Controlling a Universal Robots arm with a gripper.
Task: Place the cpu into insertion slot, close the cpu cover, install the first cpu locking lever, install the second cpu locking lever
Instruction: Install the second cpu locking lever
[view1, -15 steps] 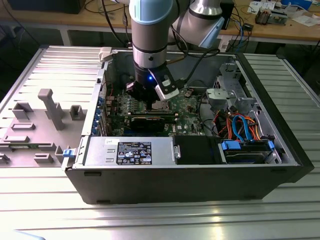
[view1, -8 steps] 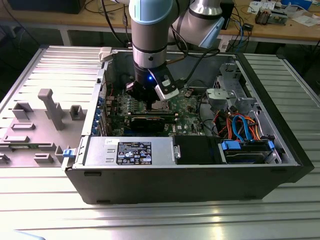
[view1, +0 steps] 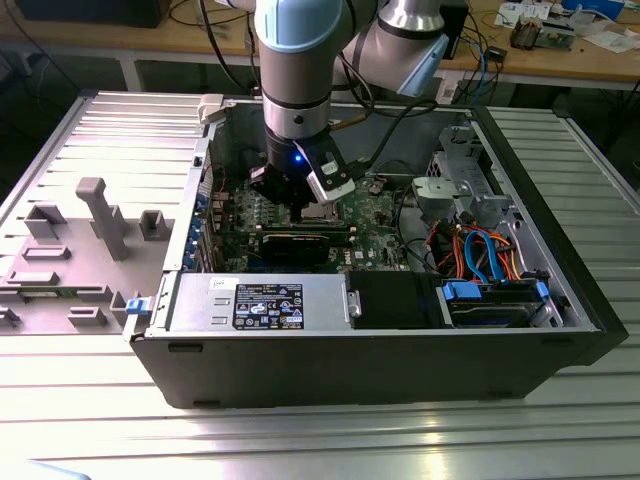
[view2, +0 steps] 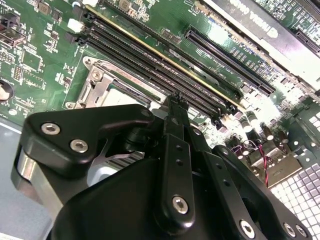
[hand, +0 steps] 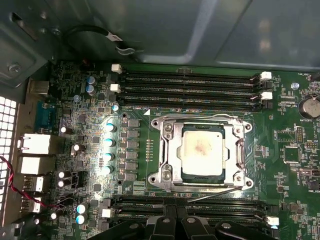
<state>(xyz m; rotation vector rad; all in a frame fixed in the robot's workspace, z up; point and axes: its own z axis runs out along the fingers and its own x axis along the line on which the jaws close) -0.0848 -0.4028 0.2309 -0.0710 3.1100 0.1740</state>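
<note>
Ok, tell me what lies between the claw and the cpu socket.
In the first wrist view, long black memory slots run across the green board between the claw and the cpu cover, which lies closed around the cpu.

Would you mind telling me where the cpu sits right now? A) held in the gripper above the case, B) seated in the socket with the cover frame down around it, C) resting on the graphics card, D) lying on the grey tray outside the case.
B: in the first wrist view the cpu lies in the insertion slot, framed by the cpu cover.
</note>
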